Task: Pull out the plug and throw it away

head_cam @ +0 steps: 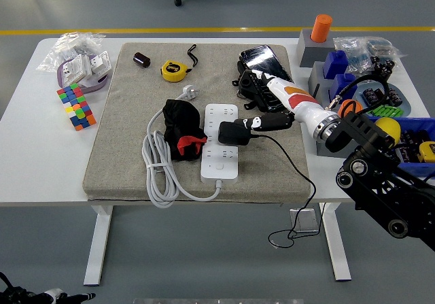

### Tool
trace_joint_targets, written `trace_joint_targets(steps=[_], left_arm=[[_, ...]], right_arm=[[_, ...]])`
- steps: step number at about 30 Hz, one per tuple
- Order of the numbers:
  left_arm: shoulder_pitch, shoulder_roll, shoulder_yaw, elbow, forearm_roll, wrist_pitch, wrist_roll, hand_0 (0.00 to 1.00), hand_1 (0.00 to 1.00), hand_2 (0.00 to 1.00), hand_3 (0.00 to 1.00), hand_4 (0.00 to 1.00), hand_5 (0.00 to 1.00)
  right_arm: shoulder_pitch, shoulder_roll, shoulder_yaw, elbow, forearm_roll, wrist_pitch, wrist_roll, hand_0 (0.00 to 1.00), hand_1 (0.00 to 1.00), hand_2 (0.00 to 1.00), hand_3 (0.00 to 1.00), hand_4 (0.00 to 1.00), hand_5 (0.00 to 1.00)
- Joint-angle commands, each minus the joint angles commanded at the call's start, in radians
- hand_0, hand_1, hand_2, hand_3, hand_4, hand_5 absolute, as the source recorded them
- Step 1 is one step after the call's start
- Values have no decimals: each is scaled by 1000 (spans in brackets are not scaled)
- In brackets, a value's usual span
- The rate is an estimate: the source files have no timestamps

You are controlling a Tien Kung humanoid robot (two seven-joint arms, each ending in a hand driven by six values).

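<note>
A white power strip (221, 156) lies on the grey mat (122, 147) in the middle of the table. A black plug adapter (233, 132) sits on the strip's right side, about halfway along it. Its thin black cord (289, 160) runs right and hangs off the table's front edge. My right hand (262, 122), white and orange with black fingers, reaches in from the right and its fingers are open above the mat. Only a small part of my left arm (41, 296) shows in the bottom left corner, below the table.
A black and red object (182, 137) and the strip's coiled white cable (160, 171) lie left of the strip. A yellow tape measure (173, 70), a black pouch (262, 69), a coloured cube puzzle (76, 107), an orange cylinder (321, 28) and blue bins (411, 130) ring the mat.
</note>
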Motion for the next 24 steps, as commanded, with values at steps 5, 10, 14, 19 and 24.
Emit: trace_joint_targets(steps=[5,10,14,19,24], left_arm=[[-1,1,2,0,-2,0,0,537,675,698,666,834,640],[-1,2,5,-1,-5,0,-1,538,675,699,666,834,639],[1,3,8,-1,-12,1,-2,537,675,699,666,835,640],[1,3,8,-2,-3,1,1,538,675,699,665,834,641],[4,3,8,-3,-5,2,1,538,675,699,665,834,641]], right_arm=[[41,29,-83,-90,27,-37,36,928,946,925,960,998,583],[61,53,-170,-184,59,-67,82,840,845,810,870,998,547],[78,70,-219,-242,75,-97,111,811,819,791,856,998,519],[111,99,-269,-333,90,-138,146,745,754,755,834,998,449],[126,118,-293,-381,100,-177,169,745,754,755,834,998,449]])
